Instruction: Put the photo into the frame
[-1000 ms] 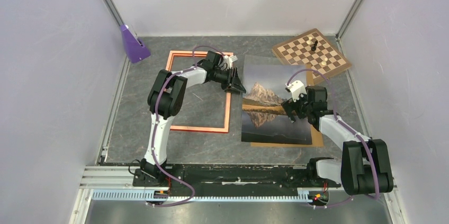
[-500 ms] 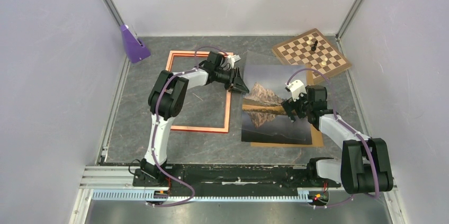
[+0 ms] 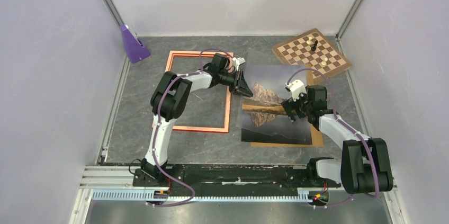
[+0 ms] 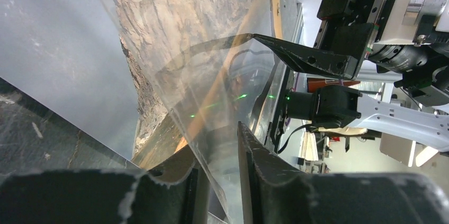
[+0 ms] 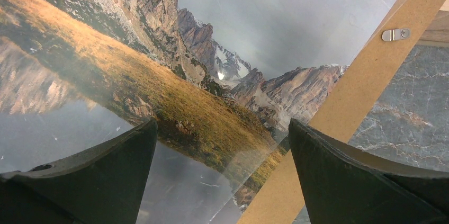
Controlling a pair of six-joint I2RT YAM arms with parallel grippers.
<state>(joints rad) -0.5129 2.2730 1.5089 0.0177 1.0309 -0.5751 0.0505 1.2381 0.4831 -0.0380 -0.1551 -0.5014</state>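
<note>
Straddling the clear sheet's (image 4: 148,33) raised edge, left fingers (image 4: 275,181), right fingers (image 5: 95,181) spread above the photo

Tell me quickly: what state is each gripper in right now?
Left gripper: jaws narrow around a clear sheet's raised edge; a firm grip cannot be told.
Right gripper: wide open above the photo, holding nothing.

Top camera looks down from high at 6 o'clock. Left wrist camera, very close, faces 3 o'clock across the photo (image 4: 137,23); right wrist camera peers down onto it. All 3 share the photo.
</note>
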